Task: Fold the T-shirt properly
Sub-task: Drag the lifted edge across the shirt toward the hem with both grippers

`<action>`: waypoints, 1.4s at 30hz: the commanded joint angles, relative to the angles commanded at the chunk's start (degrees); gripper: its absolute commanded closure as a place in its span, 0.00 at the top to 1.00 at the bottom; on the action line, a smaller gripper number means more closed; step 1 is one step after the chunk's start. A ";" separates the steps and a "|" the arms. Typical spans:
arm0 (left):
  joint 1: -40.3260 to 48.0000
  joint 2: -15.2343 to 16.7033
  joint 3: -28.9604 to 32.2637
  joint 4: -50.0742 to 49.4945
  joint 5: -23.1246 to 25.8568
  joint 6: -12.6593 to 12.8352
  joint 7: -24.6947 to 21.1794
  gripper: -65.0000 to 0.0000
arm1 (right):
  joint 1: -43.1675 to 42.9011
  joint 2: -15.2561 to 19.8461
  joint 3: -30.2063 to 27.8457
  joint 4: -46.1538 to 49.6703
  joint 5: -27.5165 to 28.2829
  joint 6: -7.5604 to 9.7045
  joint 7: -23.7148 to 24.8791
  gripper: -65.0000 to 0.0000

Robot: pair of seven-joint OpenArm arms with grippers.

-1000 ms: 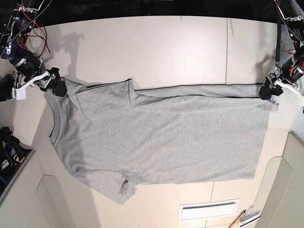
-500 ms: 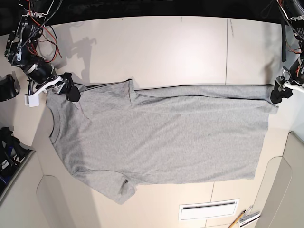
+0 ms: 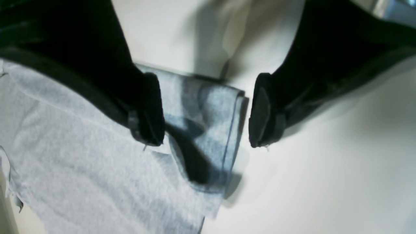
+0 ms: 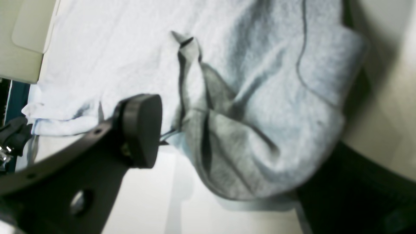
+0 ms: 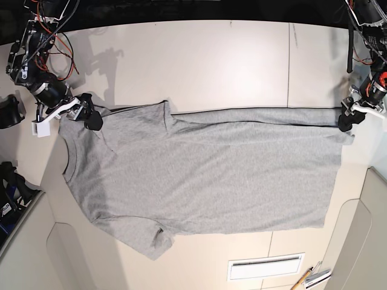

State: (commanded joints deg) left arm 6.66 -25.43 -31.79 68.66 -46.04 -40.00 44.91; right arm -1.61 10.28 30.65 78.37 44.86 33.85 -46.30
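We see the T-shirt (image 5: 205, 175) lying flat mid-frame, long axis left to right, with our parted left gripper (image 3: 204, 113) straddling its folded hem corner and our parted right gripper (image 4: 227, 130) over the bunched shoulder (neither clamped).

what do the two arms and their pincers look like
Both arms are black. The right arm carries loose red and black wires and a white bracket near its black pincer. The left pincer has black fingers with flat dark pads and a black cable above.
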 joint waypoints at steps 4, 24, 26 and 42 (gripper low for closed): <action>0.02 2.10 0.83 0.00 -0.48 0.00 0.33 0.69 | 0.24 0.00 -2.89 0.00 1.03 0.02 0.04 0.70; -2.03 0.72 1.07 6.60 -4.37 0.00 11.41 0.00 | 1.99 0.24 -4.39 3.63 -2.19 0.02 -2.21 0.00; 0.09 -0.52 1.07 9.09 -4.37 0.00 11.50 0.00 | 0.20 0.57 -3.13 5.62 -1.05 0.04 -3.30 0.00; 17.33 -2.51 0.90 24.85 -5.99 0.00 13.49 0.00 | -17.18 2.45 -1.97 20.17 1.90 0.04 -6.47 0.00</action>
State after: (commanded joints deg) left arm 23.99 -27.94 -30.89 93.51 -52.03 -40.00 58.39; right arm -18.79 12.73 28.69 98.54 46.76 33.89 -52.77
